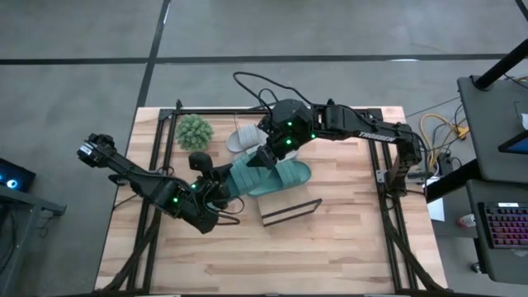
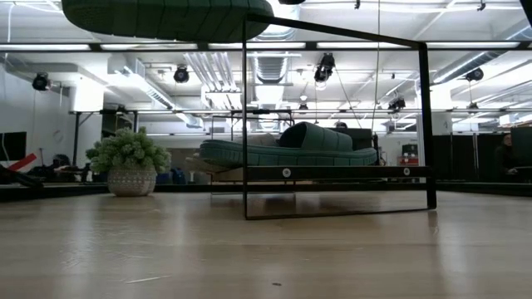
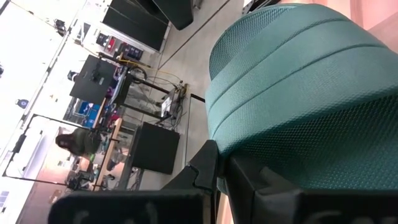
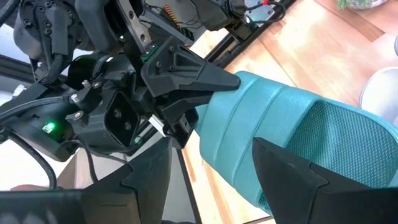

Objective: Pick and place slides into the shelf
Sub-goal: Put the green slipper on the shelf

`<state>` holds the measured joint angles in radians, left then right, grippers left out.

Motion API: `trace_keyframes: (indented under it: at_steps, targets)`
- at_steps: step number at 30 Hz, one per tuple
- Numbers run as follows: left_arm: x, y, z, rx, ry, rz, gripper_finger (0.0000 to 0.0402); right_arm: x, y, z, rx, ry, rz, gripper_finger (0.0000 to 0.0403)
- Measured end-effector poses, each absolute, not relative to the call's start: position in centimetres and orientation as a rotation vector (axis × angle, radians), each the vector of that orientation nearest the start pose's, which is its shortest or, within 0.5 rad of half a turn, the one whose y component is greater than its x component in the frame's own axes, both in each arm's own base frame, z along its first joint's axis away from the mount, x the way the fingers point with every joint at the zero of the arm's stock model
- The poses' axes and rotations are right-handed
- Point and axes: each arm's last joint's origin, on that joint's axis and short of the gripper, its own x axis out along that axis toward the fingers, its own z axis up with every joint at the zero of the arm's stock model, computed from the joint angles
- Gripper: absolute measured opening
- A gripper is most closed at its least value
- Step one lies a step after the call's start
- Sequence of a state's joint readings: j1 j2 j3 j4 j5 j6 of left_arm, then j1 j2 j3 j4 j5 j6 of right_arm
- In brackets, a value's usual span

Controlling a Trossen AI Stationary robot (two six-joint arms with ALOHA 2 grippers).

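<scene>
While held above mid-surface, teal slide clamped in left gripper jaws, right gripper jaws part open around it. Second teal slide on shelf. Risk: opposing pulls twisting or dropping it.

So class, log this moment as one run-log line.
left gripper: shut on teal slide | right gripper: over it, part open | grey slide: on shelf
</scene>
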<state>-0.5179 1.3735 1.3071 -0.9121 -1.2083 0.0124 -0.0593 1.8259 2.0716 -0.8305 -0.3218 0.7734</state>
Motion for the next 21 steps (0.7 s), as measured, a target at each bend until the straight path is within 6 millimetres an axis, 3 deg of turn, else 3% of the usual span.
trace_keyframes:
  at_steps: [21]
  targets:
    - [24.4,-10.7,34.5,0.764,0.624,0.627,0.0,38.9,-0.7,40.9,0.83,0.748,0.008,0.0215]
